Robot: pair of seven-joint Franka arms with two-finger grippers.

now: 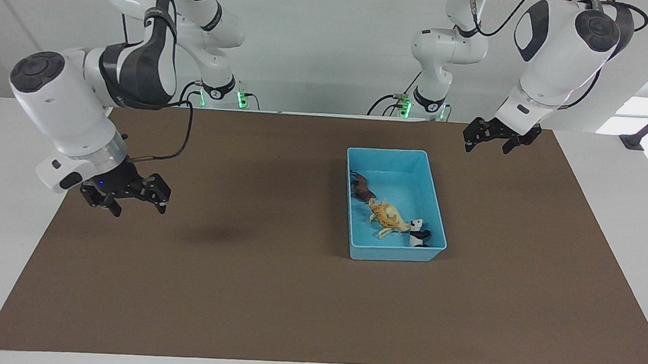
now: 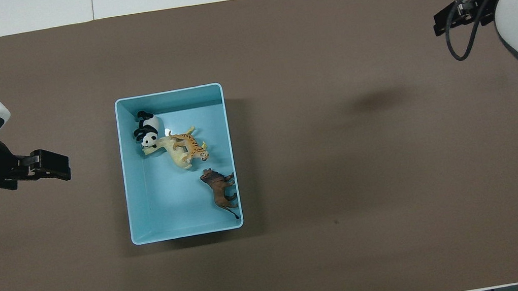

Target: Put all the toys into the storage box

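The blue box sits right of center in the facing view, and all 4 toys lie inside it: the panda in its lower right corner, the tiger lying partly on the cream horse, and the brown animal against the wall. The left gripper hangs at upper right and the right gripper at middle left; both are open and hold nothing. I judge the task finished, so little can go wrong; only a careless arm movement toward the box could push it or tip a toy out.
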